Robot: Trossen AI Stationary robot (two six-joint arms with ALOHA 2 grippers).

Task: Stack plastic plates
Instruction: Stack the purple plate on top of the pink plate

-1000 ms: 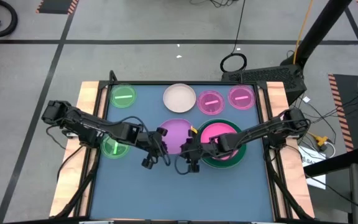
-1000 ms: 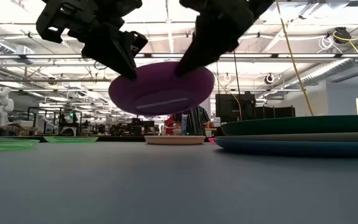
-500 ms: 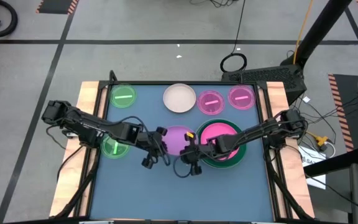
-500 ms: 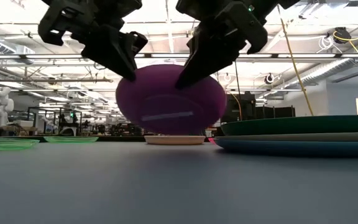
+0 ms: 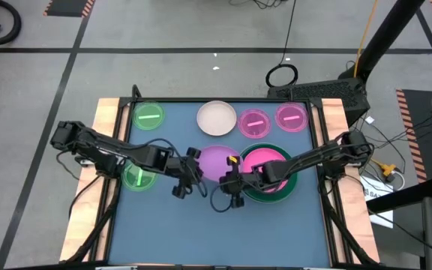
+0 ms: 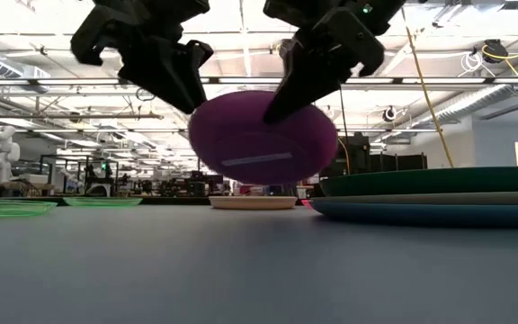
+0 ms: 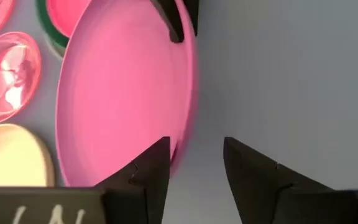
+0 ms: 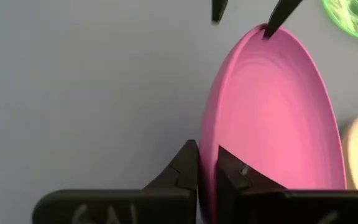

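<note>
Right gripper pinches tilted purple plate; left gripper apparently open beside.

A grey floor with dark tape lines surrounds the table; ceiling strip lights glow overhead.

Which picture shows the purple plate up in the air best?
The low view: the purple plate hangs tilted, clear of the table. The right wrist view shows the right hand pinching its rim. The left wrist view shows its face; the high view shows it from above.
</note>
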